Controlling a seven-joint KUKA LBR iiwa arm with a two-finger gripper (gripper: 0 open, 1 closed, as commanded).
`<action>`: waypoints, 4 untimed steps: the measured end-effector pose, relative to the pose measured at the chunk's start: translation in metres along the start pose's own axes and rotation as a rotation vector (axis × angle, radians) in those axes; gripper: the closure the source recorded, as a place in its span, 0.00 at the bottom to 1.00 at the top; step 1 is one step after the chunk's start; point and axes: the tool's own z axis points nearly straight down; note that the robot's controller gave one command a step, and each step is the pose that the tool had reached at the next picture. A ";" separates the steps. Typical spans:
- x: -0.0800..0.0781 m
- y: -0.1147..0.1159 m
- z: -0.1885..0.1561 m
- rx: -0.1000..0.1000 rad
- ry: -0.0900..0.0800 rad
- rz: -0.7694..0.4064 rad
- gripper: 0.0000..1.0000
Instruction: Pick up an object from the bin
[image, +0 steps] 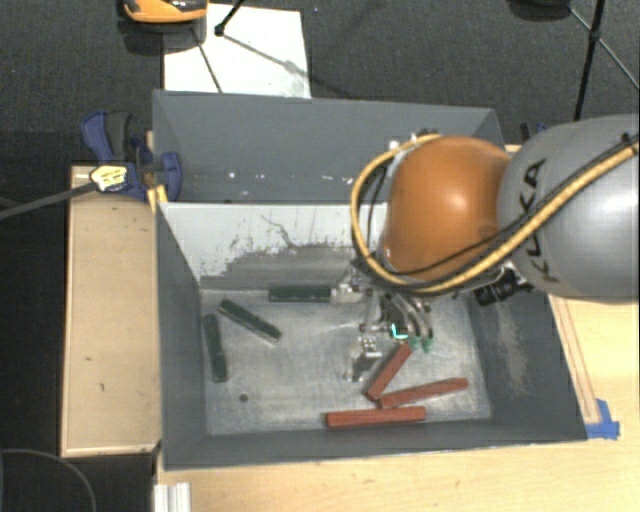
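Three flat red-brown bars (375, 418) lie near the gripper (372, 352) in the scuffed bin (290, 388).

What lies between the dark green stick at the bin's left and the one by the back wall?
A third dark green stick, lying slanted on the bin floor; the camera view shows it.

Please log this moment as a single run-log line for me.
gripper: low in bin, above top end of tilted red-brown stick | beside: two more red-brown sticks | view left: dark green sticks
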 end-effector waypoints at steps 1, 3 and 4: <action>-0.002 0.000 -0.003 -0.001 -0.007 0.003 0.00; -0.038 0.099 0.063 0.001 -0.004 -0.068 0.00; -0.060 0.108 0.071 -0.004 -0.010 0.011 0.00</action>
